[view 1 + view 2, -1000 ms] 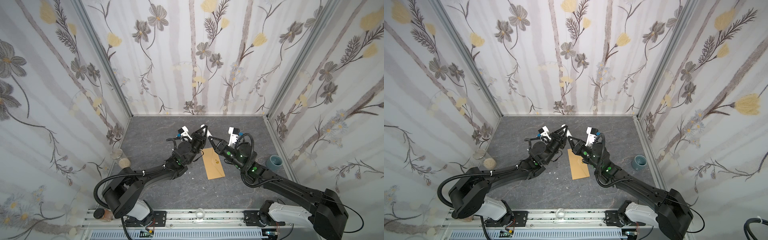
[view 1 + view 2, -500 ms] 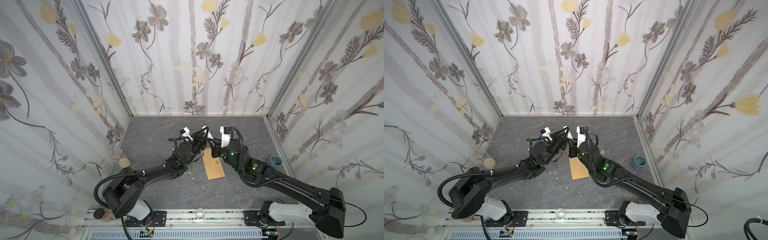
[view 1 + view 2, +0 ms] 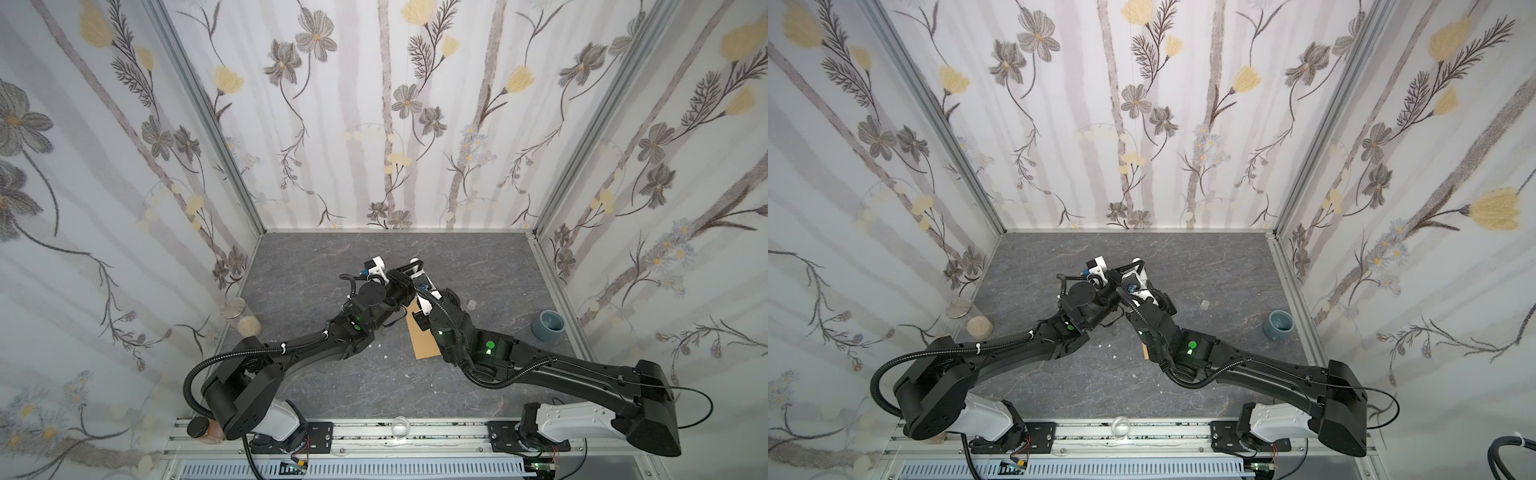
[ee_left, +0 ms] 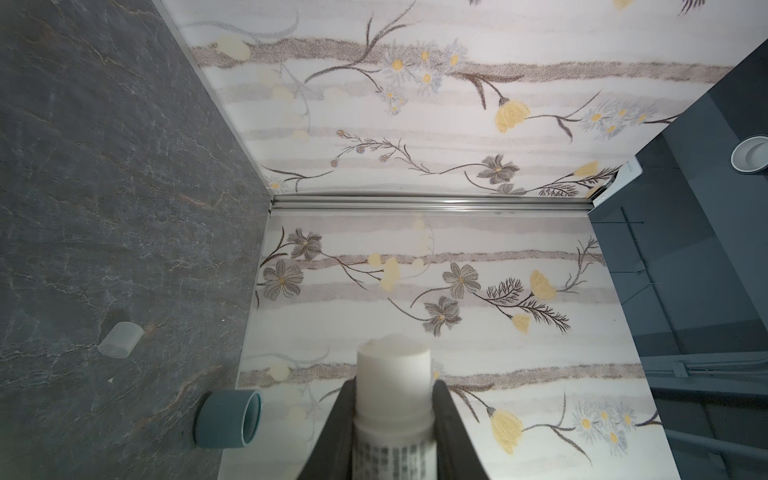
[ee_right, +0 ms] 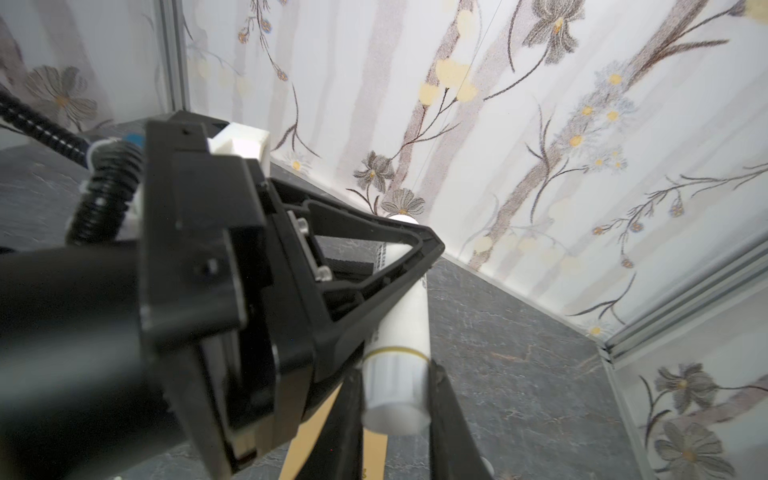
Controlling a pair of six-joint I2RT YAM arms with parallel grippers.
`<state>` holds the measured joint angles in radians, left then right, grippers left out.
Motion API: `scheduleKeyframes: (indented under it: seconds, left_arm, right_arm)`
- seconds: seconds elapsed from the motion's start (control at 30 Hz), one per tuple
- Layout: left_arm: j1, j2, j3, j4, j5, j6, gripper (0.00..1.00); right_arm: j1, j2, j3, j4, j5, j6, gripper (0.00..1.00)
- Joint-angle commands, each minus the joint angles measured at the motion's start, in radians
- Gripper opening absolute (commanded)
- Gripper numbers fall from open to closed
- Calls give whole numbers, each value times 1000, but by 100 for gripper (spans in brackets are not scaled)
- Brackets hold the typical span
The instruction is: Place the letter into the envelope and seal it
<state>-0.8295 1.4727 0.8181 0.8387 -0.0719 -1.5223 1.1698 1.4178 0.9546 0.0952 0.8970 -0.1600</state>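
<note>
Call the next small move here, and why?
Probably a short twist of the base by the right pincer. The left pincer clamps the barrel of the glue stick, the right pincer grips its ringed base end, the cap lies off on the table, and the glue barely domes above the rim. More glue seems needed before it goes to the envelope below.

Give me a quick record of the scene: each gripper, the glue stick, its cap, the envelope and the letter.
left gripper: shut on the barrel of the glue stick
right gripper: shut on the stick's base end
glue stick: uncapped, held above the table by both grippers
cap: lying loose on the table
envelope: flat on the table, partly under the right arm
letter: not visible
</note>
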Motion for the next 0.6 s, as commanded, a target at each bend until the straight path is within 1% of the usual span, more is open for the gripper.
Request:
scheduleKeyframes:
  seconds: [0.0, 0.07, 0.13, 0.27, 0.4, 0.43, 0.5, 0.57]
  left_arm:
    - [0, -6, 18, 56, 46, -15, 0]
    - [-1, -6, 19, 53, 53, -16, 0]
    - [0, -5, 20, 53, 58, -18, 0]
    - [-2, -4, 23, 53, 64, -21, 0]
    - [-7, -3, 24, 52, 63, -22, 0]
    - [-7, -4, 24, 53, 64, -22, 0]
    - [-6, -2, 25, 54, 67, -22, 0]
    - [-7, -5, 22, 54, 64, -19, 0]
  right_arm:
    - [34, 27, -18, 61, 43, -189, 9]
    - [60, 39, -49, 140, 105, -284, 9]
    - [77, 51, -70, 206, 149, -346, 8]
    - [84, 62, -76, 231, 169, -367, 8]
    - [94, 71, -85, 266, 182, -397, 10]
    - [98, 75, -88, 280, 189, -403, 11]
    - [101, 74, -94, 293, 182, -396, 18]
    - [103, 63, -88, 279, 160, -340, 26]
